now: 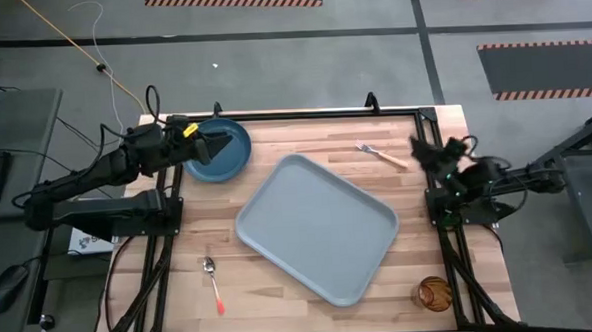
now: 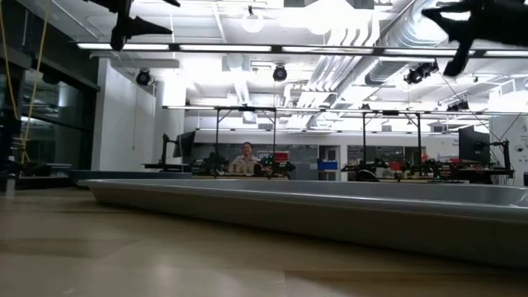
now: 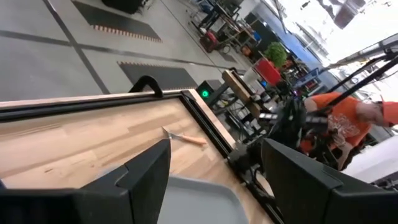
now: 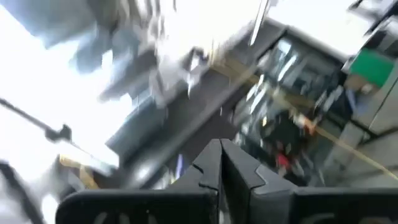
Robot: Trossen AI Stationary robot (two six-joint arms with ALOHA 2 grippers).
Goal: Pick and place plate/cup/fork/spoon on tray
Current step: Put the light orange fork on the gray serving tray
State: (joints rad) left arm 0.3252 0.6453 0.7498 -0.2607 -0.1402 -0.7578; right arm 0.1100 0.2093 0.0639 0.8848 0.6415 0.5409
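The dark teal plate [image 1: 221, 157] lies on the table at the far left. My left gripper [image 1: 223, 142] is open and empty, held above the plate; its wrist view [image 3: 214, 152] looks level across the table. The grey-blue tray [image 1: 316, 228] lies slantwise in the middle. The peach-handled fork [image 1: 381, 155] lies on the wood at the far right and also shows in the left wrist view [image 3: 183, 137]. My right gripper [image 1: 417, 148] is shut and empty [image 4: 221, 158], raised beside the fork. The red-handled spoon [image 1: 213, 283] and amber cup [image 1: 434, 293] rest near the front edge.
A black frame rail [image 1: 304, 114] runs along the table's far edge, with arm mounts at both sides. Bare wood [image 1: 282, 302] lies between the spoon and the tray. A person in orange [image 3: 348, 121] shows beyond the table's right side.
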